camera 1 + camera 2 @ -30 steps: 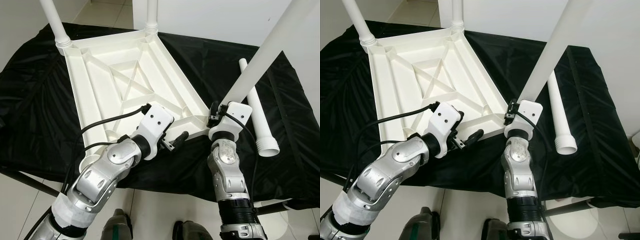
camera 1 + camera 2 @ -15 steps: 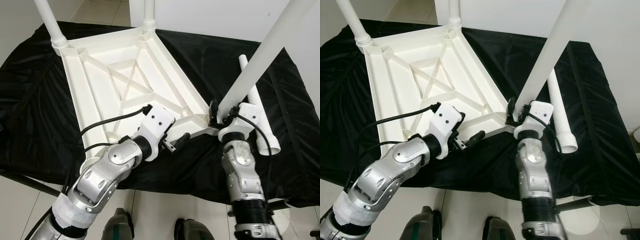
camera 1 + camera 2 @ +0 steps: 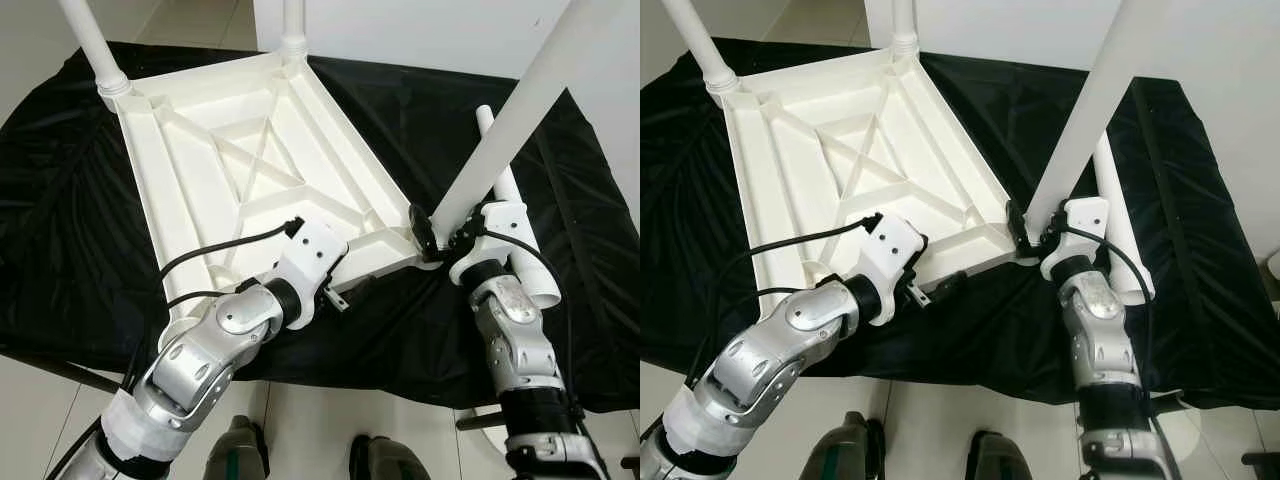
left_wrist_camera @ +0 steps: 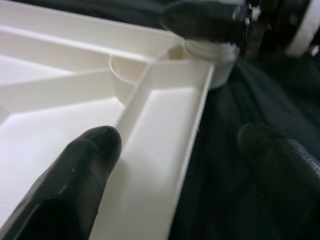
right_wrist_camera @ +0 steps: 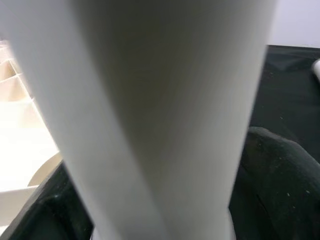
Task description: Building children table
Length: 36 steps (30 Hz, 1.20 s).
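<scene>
The white children's tabletop (image 3: 250,170) lies upside down on a black cloth, with two white legs (image 3: 90,40) (image 3: 293,20) standing in its far corners. My right gripper (image 3: 436,232) is shut on the lower end of a third white leg (image 3: 505,125). That leg leans up to the right, its foot at the near-right corner socket (image 4: 207,47). My left gripper (image 3: 352,290) is open astride the tabletop's near rim (image 4: 197,115), one finger (image 4: 75,185) inside and the other over the cloth. A fourth leg (image 3: 540,280) lies loose on the cloth behind my right wrist.
The black cloth (image 3: 70,210) covers a low stand and hangs over its near edge. A white wall (image 3: 430,30) rises behind it, and pale floor tiles (image 3: 190,20) show at far left. My feet (image 3: 240,455) are at the stand's front edge.
My right forearm has swung out to the right while still holding the leg, whose foot stays by the near-right corner. My left gripper has hardly moved over the near rim.
</scene>
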Available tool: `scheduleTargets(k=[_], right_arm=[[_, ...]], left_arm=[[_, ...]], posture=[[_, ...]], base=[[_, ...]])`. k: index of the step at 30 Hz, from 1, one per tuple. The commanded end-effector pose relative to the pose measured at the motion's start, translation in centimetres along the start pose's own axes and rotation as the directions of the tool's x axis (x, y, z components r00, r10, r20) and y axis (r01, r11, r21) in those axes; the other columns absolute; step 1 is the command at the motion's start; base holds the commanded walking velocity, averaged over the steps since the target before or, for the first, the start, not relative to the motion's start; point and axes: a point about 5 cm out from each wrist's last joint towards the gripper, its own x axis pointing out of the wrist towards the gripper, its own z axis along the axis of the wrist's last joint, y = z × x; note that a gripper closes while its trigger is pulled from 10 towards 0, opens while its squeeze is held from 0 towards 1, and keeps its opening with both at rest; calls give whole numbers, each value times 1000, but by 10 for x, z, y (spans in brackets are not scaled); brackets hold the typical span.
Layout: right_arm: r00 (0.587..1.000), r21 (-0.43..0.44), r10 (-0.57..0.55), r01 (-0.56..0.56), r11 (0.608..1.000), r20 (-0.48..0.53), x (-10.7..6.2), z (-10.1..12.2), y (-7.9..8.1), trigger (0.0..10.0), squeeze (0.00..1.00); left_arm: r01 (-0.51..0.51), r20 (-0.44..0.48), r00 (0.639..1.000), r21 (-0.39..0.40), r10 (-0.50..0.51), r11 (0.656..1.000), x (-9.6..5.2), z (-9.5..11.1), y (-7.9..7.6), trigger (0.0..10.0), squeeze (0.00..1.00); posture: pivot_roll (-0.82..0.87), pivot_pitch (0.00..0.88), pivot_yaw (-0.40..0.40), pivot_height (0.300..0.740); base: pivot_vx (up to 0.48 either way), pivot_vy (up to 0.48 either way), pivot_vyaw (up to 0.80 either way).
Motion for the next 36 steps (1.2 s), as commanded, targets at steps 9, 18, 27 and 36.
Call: scheduleTargets(k=[9, 18, 27, 36], right_arm=[[979, -89, 201, -202, 975, -25, 9, 3, -6, 353, 0], [958, -109, 283, -288, 952, -53, 10, 2, -8, 0, 0], [969, -50, 239, -243, 969, -65, 7, -3, -12, 10000, 0], [988, 7, 133, -133, 991, -72, 6, -7, -4, 10000, 0]], left_arm=[[130, -22, 991, -12, -131, 991, 0, -3, -11, 10000, 0], [129, -26, 991, -7, -130, 992, -1, -2, -11, 10000, 0], [129, -33, 991, -17, -129, 992, -2, -4, -9, 10000, 0], [130, -21, 991, -24, -130, 991, 0, -2, -9, 10000, 0]], posture=[[61, 117, 16, 740], [63, 116, 15, 740], [60, 125, 13, 740], [47, 127, 11, 740]], base=[[0, 0, 0], [0, 0, 0], [0, 0, 0], [0, 0, 0]])
